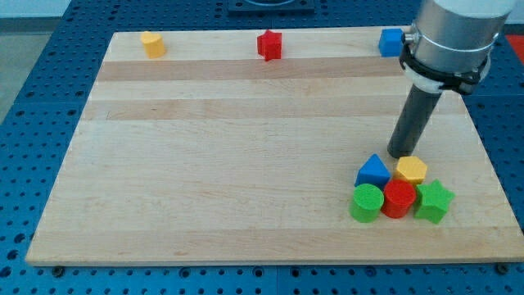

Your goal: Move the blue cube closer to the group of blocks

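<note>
The blue cube point(390, 41) sits at the board's top edge on the view's right, partly behind the arm. A group of blocks lies at the lower right: a blue triangular block point(373, 171), a yellow hexagonal block point(411, 170), a green cylinder point(368, 202), a red cylinder point(399, 198) and a green star block point(434, 201). My tip point(401, 155) rests on the board just above the group, between the blue triangular block and the yellow hexagonal block, far below the blue cube.
A yellow block point(152, 43) sits at the top left of the wooden board point(229, 156). A red star block point(269, 44) sits at the top middle. The arm's grey body point(446, 37) covers the top right corner.
</note>
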